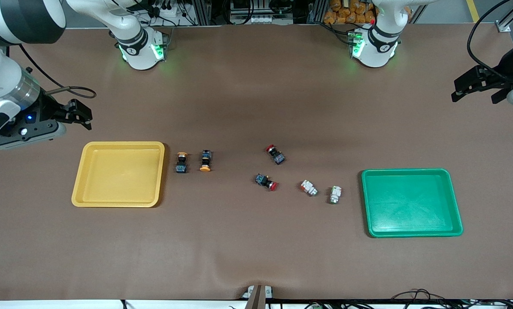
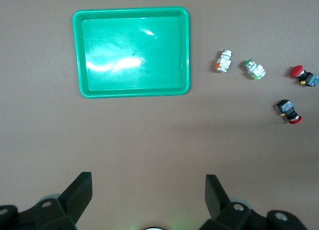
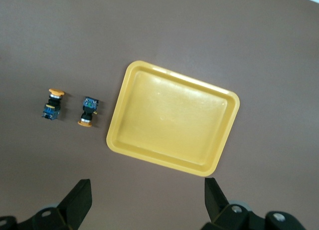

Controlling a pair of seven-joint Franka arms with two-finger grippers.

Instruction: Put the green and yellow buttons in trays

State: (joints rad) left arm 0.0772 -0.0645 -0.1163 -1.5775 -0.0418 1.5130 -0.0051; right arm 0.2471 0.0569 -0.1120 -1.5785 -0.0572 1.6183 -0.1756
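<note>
The yellow tray [image 1: 119, 174] [image 3: 172, 117] lies toward the right arm's end of the table and holds nothing. Beside it lie two yellow-capped buttons [image 1: 181, 162] [image 1: 205, 160] [image 3: 53, 104] [image 3: 88, 111]. The green tray [image 1: 411, 202] [image 2: 134, 50] lies toward the left arm's end, also holding nothing. Beside it lie two white buttons, one marked orange-red [image 1: 309, 187] [image 2: 224, 62] and one marked green [image 1: 335, 194] [image 2: 254, 69]. My right gripper [image 1: 82, 115] [image 3: 148, 190] hangs open over bare table by the yellow tray. My left gripper [image 1: 475, 92] [image 2: 148, 190] hangs open over bare table by the green tray.
Two black-blue switches with red caps [image 1: 275, 154] [image 1: 266, 181] [image 2: 303, 75] [image 2: 289, 111] lie mid-table between the yellow-capped pair and the white pair. The brown table mat [image 1: 256, 240] stretches wide around everything. The arms' bases [image 1: 142, 47] [image 1: 374, 45] stand along the table's top edge.
</note>
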